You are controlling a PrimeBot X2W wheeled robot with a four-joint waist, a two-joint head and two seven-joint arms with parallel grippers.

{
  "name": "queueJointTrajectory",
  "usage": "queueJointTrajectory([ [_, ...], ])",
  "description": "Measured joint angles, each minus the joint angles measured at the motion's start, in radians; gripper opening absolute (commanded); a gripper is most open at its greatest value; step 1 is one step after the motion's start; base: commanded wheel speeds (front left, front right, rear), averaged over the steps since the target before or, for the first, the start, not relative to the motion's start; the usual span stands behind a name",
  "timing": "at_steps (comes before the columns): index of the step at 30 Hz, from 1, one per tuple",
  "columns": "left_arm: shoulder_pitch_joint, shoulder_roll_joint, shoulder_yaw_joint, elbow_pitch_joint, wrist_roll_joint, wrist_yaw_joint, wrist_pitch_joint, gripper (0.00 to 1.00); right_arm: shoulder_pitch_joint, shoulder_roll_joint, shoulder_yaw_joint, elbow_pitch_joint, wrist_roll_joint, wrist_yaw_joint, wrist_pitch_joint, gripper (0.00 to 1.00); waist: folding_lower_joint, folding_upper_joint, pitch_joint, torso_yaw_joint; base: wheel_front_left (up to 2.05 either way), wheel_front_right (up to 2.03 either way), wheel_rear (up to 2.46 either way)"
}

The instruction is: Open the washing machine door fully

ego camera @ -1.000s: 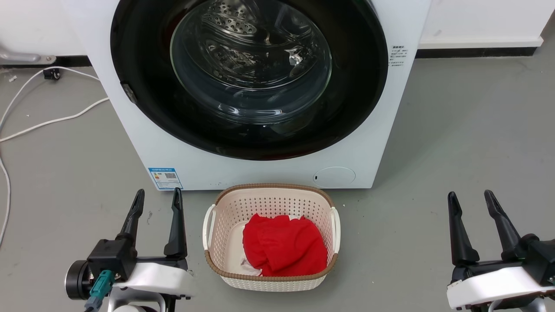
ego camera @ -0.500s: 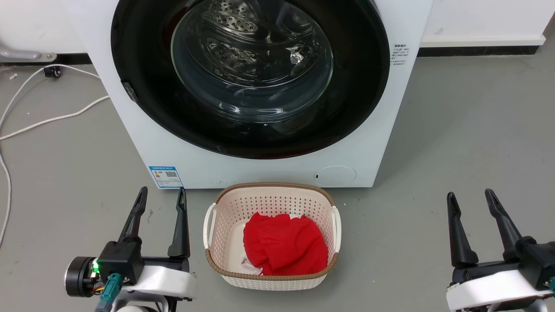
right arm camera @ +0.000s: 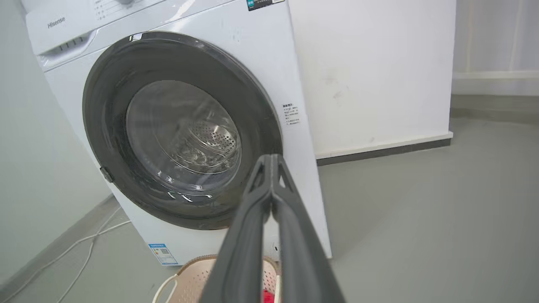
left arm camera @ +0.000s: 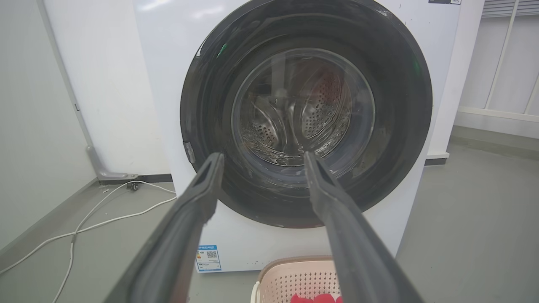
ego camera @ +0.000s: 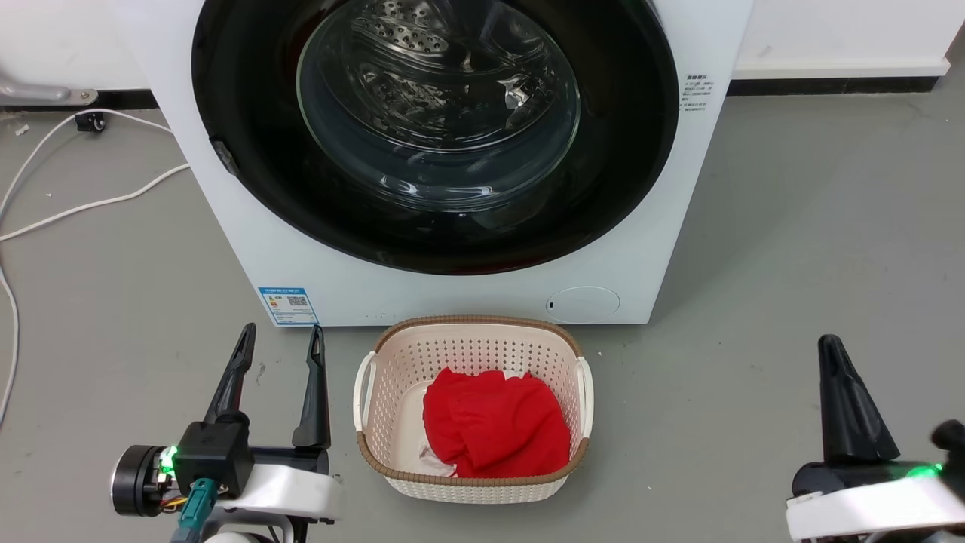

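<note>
One glossy black disc, the washing machine door point(ego camera: 437, 113), takes up the 12 o'clock part of your head view. It lies shut, flush against the front of the white washing machine point(ego camera: 249, 249). Through its bulging glass window you can see the perforated steel drum point(ego camera: 411, 34). A small grey tab point(ego camera: 225, 161) sits on the door's rim at about 8 o'clock. On the machine's front, a blue label point(ego camera: 288, 305) is at 7 o'clock of the door and a small round white flap point(ego camera: 583, 304) at 5 o'clock. At 6 o'clock of the door, just in front of the machine on the grey floor point(ego camera: 791, 226), stands a cream perforated basket point(ego camera: 473, 343) with a red cloth point(ego camera: 494, 426) in it. Your left gripper point(ego camera: 282, 329) hangs at 7 o'clock of the head view, just beside the basket at its 9 o'clock, clear of the door, its two fingers spread apart with nothing between them. In the left wrist view that gripper point(left arm camera: 263, 155) points at the door's lower half. Your right gripper point(ego camera: 831, 343) is at 4 o'clock of the head view, well apart from the basket, fingers pressed together on nothing. In the right wrist view its tips point(right arm camera: 271, 159) meet before the door's 4 o'clock rim. A white cable point(ego camera: 90, 207) trails over the floor at 9 o'clock of the machine.
</note>
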Motion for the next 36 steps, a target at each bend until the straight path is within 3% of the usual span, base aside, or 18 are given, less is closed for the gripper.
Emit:
queueJointTrajectory([
  [6, 0.0, -0.005, 0.006, 0.0, -0.002, -0.002, 0.0, 1.0, -0.004, 0.0, 0.016, 0.042, 0.481, 0.0, -0.026, 0.0, 0.0, 0.0, 0.003, 0.003, 0.0, 0.0, 0.0],
  [11, 0.0, -0.009, 0.012, -0.002, -0.006, -0.003, 0.0, 1.0, -0.057, 0.001, 0.011, 0.083, 0.985, 0.0, -0.024, 0.0, 0.0, 0.0, 0.01, 0.005, 0.0, 0.0, 0.0],
  [14, -0.003, -0.01, 0.018, -0.004, -0.011, -0.003, 0.0, 1.0, -0.121, 0.002, -0.028, 0.114, 1.198, 0.0, 0.016, 0.0, 0.0, 0.0, 0.018, 0.005, 0.0, 0.0, 0.0],
  [15, -0.012, -0.012, 0.025, -0.009, -0.013, -0.003, 0.0, 1.0, -0.205, -0.006, -0.082, 0.16, 1.319, 0.0, 0.083, 0.0, 0.0, 0.0, 0.029, 0.006, 0.0, 0.0, 0.0],
  [22, -0.038, -0.016, 0.035, -0.023, -0.02, -0.003, 0.0, 1.0, -0.476, -0.148, -0.089, 0.365, 1.47, 0.0, 0.211, 0.0, 0.0, 0.0, 0.073, 0.011, 0.0, 0.0, 0.0],
  [28, -0.072, -0.018, 0.04, -0.036, -0.019, -0.007, 0.0, 1.0, -0.752, -0.28, 0.023, 0.592, 1.496, 0.0, 0.321, 0.0, 0.0, 0.0, 0.125, 0.022, 0.0, 0.0, 0.0],
  [36, -0.126, -0.019, 0.044, -0.061, -0.01, -0.007, 0.0, 1.0, -1.143, -0.357, 0.215, 0.892, 1.438, 0.0, 0.439, 0.0, 0.0, 0.0, 0.209, 0.043, 0.0, 0.0, 0.0],
])
